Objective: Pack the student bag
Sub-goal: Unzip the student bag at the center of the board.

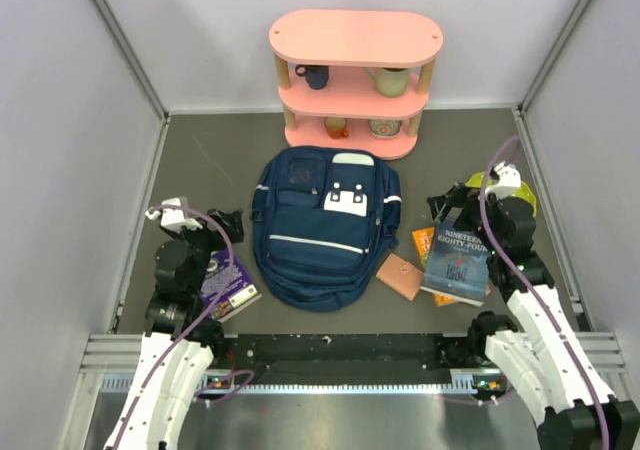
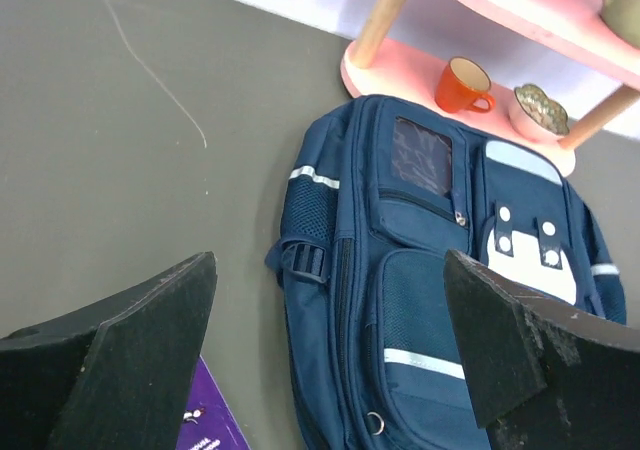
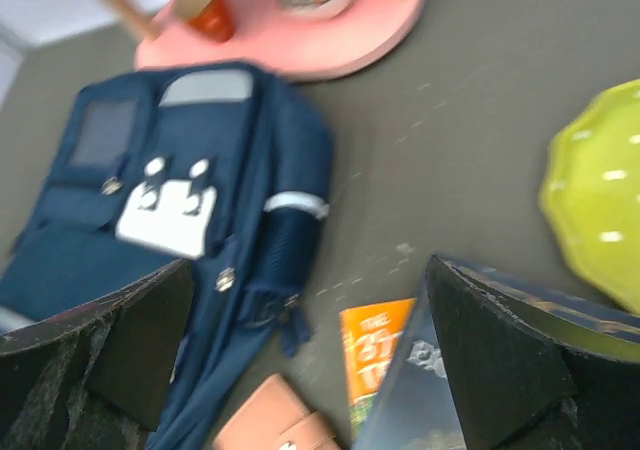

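Note:
The navy-blue student bag (image 1: 318, 228) lies flat and closed in the middle of the table, front up, white patch near its top. It also shows in the left wrist view (image 2: 440, 280) and the right wrist view (image 3: 150, 220). My left gripper (image 1: 222, 222) is open and empty just left of the bag, jaws wide apart in its wrist view (image 2: 330, 370). My right gripper (image 1: 452, 203) is open and empty just right of the bag, above the books; its wrist view (image 3: 310, 360) is blurred.
A purple book (image 1: 228, 282) lies under the left arm. A dark blue book (image 1: 458, 260) lies on an orange book (image 1: 424, 240), beside a pink wallet (image 1: 400, 276). A yellow-green plate (image 3: 600, 190) is at the right. A pink shelf (image 1: 355, 38) with cups stands behind the bag.

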`<control>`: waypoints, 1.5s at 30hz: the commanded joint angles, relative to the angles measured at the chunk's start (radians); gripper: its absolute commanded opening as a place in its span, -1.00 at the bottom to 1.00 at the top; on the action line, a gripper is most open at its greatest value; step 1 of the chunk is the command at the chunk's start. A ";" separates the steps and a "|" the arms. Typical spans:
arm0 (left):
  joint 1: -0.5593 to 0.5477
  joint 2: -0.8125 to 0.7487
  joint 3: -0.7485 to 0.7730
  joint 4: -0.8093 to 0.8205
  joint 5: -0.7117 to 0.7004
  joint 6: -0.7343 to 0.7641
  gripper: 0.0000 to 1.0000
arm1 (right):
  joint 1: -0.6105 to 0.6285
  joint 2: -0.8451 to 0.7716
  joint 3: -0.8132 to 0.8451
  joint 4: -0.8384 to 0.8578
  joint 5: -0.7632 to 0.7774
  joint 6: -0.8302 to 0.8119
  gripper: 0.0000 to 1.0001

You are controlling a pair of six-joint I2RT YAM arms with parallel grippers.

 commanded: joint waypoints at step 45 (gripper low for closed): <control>-0.606 0.231 0.042 -0.261 -0.114 -0.497 0.97 | 0.135 0.983 0.469 -0.042 -0.354 0.140 0.97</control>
